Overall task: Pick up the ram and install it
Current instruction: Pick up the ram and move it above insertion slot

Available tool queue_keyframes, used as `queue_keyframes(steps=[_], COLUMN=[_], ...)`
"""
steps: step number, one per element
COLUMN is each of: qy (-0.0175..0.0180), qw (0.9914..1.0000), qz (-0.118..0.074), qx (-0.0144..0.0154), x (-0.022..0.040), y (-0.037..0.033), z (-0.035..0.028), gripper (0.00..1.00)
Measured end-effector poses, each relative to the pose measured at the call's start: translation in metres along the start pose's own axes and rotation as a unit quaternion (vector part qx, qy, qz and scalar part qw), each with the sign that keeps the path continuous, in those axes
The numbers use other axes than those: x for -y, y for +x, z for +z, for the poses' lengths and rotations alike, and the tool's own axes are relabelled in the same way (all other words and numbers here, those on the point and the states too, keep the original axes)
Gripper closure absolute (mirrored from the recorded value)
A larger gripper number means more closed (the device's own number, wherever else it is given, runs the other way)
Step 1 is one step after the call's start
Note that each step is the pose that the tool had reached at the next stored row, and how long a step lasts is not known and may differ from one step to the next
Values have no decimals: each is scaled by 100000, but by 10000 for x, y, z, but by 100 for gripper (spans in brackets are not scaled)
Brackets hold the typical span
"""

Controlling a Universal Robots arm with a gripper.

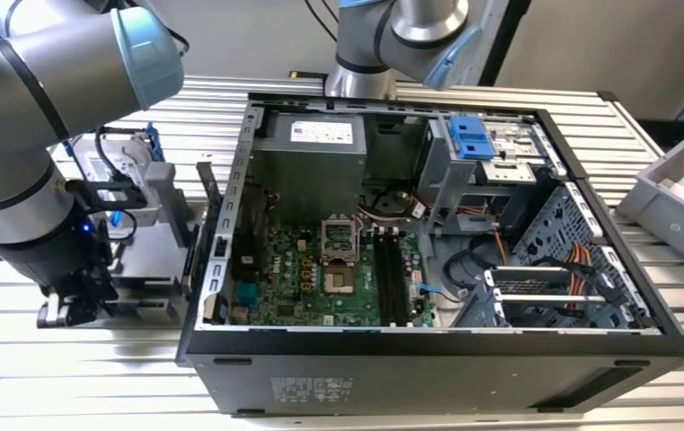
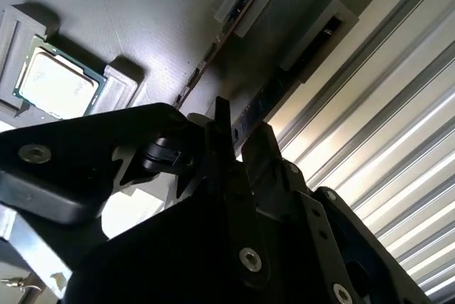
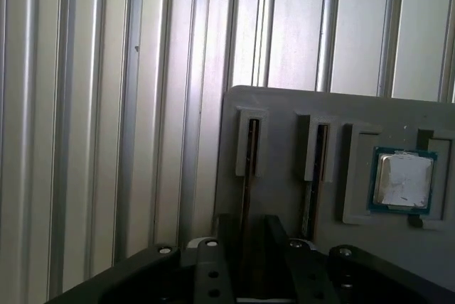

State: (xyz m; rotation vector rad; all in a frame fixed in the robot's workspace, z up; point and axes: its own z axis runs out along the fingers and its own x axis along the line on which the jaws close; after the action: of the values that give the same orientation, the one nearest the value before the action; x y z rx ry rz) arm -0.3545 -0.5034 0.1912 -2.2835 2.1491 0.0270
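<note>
pincer [image 3: 250, 227] spread astride ram [image 3: 246, 190] standing in grey holder [image 3: 284, 105]

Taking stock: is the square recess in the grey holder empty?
No, in the first wrist view a silver CPU chip fills the recess of the grey holder.

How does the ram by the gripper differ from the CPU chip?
The ram stands on edge in a narrow slot; the CPU chip lies flat in a square recess. The ram is long, thin, dark; the CPU chip square, silver. Both sit in the grey holder.
</note>
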Motion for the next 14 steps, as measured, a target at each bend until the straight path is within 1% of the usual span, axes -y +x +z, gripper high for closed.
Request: queue_keyframes(steps=[9, 10, 14], qy=[-14, -14, -19], qw=[100000, 100000, 100000], qz=[0, 1, -1], qx=[-16, -22, -24], x=[0, 0, 0], y=[0, 0, 0], z=[0, 0, 0], gripper=[0, 100, 100])
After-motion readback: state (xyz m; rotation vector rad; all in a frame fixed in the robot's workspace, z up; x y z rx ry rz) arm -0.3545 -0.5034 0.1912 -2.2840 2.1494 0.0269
